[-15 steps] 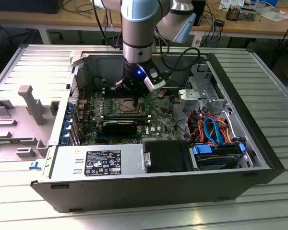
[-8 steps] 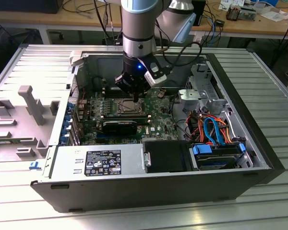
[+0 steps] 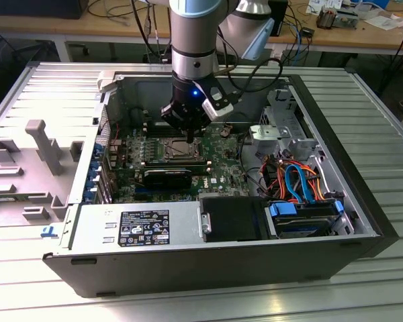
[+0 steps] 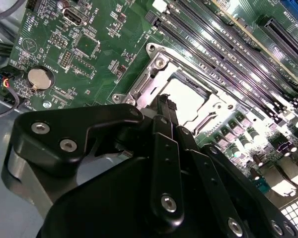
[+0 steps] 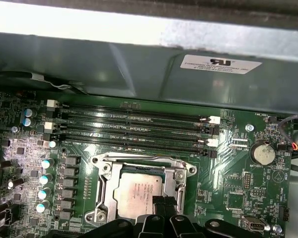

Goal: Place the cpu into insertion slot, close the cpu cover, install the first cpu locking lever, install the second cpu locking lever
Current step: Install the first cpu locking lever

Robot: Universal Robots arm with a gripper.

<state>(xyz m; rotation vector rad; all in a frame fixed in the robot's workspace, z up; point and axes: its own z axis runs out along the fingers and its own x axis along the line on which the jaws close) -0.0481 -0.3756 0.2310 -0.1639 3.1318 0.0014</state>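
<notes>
The gripper (image 3: 190,136) hangs straight down inside the open computer case (image 3: 363,221), fingertips right over the insertion slot (image 3: 178,150) on the green motherboard (image 3: 218,168). In the first wrist view the dark fingertips (image 5: 161,204) sit close together at the six o'clock edge of the socket, and in the second wrist view they look pinched to a narrow point (image 4: 165,106), so I read them as drawn together with nothing between them. And there's the cpu (image 5: 137,191), silvery top up, lying flat and square inside the slot. The cpu cover (image 5: 105,186) frames the chip, its window showing the metal top, and it looks lowered rather than standing up, though whether it is pressed fully home I can't say. A thin wire lever (image 4: 208,82) runs along the cover's edge in the second wrist view; latched or loose, I cannot tell. The four long memory slots (image 5: 134,126) sit at twelve o'clock of the socket in the first wrist view, the coin battery (image 5: 262,153) out toward three o'clock. My call: placing is done, and we're at the cover-and-lever stage. That calls for a firm, well-aimed push on thin metal, the tip set on the frame or lever, never on the chip.
</notes>
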